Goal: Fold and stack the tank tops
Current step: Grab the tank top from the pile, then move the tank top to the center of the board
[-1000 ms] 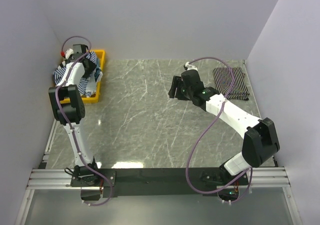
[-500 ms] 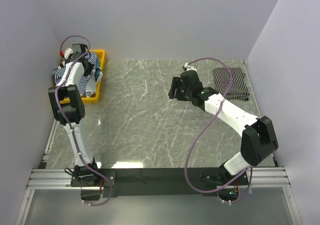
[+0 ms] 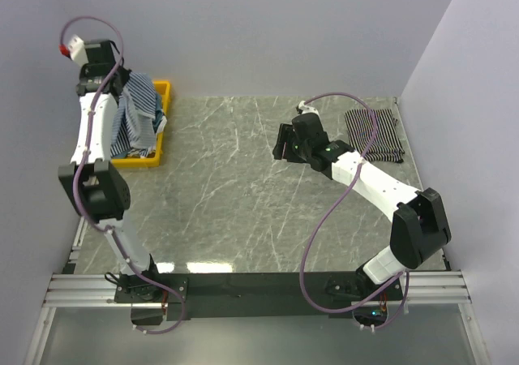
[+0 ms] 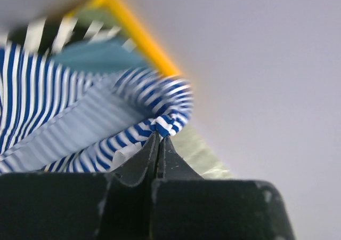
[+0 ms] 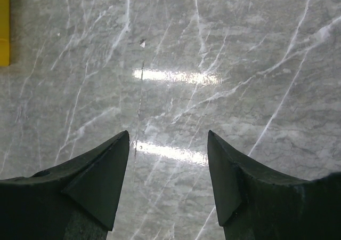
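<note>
The right gripper (image 3: 281, 143) hovers over the middle of the marble table (image 3: 227, 219), fingers spread apart and holding nothing. Farther right lies a folded black tank top with thin white stripes (image 3: 373, 134). At the far left, the left gripper (image 4: 159, 140) is clamped on the hem of a blue-and-white striped tank top (image 3: 136, 109), which hangs above the yellow bin (image 3: 139, 161). A teal top (image 4: 96, 56) lies in the bin.
</note>
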`<state>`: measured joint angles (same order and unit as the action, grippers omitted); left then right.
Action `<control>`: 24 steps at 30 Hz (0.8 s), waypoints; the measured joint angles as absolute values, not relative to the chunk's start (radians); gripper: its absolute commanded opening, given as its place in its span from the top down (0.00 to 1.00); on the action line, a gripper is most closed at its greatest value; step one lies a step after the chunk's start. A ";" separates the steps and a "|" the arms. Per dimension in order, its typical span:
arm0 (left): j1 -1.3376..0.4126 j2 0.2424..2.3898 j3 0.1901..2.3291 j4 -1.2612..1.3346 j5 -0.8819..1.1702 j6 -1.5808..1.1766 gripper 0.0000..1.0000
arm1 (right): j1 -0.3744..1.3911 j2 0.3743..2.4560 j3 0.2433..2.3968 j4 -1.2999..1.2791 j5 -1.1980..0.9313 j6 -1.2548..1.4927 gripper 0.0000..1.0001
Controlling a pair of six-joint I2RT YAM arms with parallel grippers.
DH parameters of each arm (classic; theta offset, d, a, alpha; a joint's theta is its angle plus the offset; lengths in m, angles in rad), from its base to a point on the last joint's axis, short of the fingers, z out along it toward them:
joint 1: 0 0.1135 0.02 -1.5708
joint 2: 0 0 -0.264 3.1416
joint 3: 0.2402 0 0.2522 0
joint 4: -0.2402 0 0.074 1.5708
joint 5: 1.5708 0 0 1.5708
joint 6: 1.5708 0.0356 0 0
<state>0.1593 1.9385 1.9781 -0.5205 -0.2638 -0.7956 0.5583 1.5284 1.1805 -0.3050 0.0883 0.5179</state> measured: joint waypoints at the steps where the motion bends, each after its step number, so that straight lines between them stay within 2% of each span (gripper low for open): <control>1: 0.159 1.898 1.984 -0.511 -0.258 -0.786 1.00 | 0.559 1.529 1.185 -0.309 0.089 0.517 0.33; 9: 0.056 1.662 2.022 -0.456 -0.247 -0.707 0.99 | 0.561 1.530 1.244 -0.319 0.097 0.503 0.33; 17: -0.245 1.544 2.066 -0.448 -0.268 -0.632 0.99 | 0.564 1.490 1.249 -0.316 0.105 0.500 0.33; 24: -0.546 1.461 2.021 -0.393 -0.345 -0.606 0.99 | 0.570 1.325 1.179 -0.289 0.116 0.502 0.33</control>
<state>-0.5461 1.4612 2.0209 -0.3927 -0.3454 -0.6056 0.5705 1.3247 1.1793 -0.2893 0.1158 0.5018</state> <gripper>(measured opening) 0.013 0.671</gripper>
